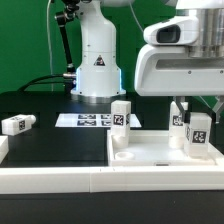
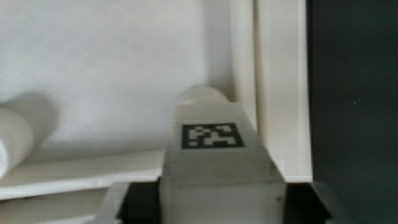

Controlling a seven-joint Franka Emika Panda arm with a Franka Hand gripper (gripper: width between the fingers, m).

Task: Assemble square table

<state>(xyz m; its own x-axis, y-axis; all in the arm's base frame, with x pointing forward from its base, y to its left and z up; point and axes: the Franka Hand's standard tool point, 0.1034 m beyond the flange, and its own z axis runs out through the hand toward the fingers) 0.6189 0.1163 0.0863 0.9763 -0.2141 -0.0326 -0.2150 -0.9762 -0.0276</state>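
The square table's white slab [image 1: 150,152] lies at the front of the exterior view's right, recessed side up. One white tagged leg [image 1: 121,115] stands at its back corner on the exterior view's left. Two more legs [image 1: 180,128] [image 1: 199,134] stand close together at the slab's edge on the exterior view's right. My gripper [image 1: 192,112] comes down over that pair. In the wrist view my gripper [image 2: 217,205] is shut on a tagged leg [image 2: 214,135], its dark jaws pressed against both sides, above the slab [image 2: 107,60]. Another leg [image 1: 18,124] lies loose on the black table, far on the exterior view's left.
The marker board [image 1: 85,120] lies flat before the robot base [image 1: 97,70]. A long white rail [image 1: 50,180] runs along the front edge. A rounded white part [image 2: 15,135] shows beside the held leg in the wrist view. Black table [image 2: 356,100] borders the slab.
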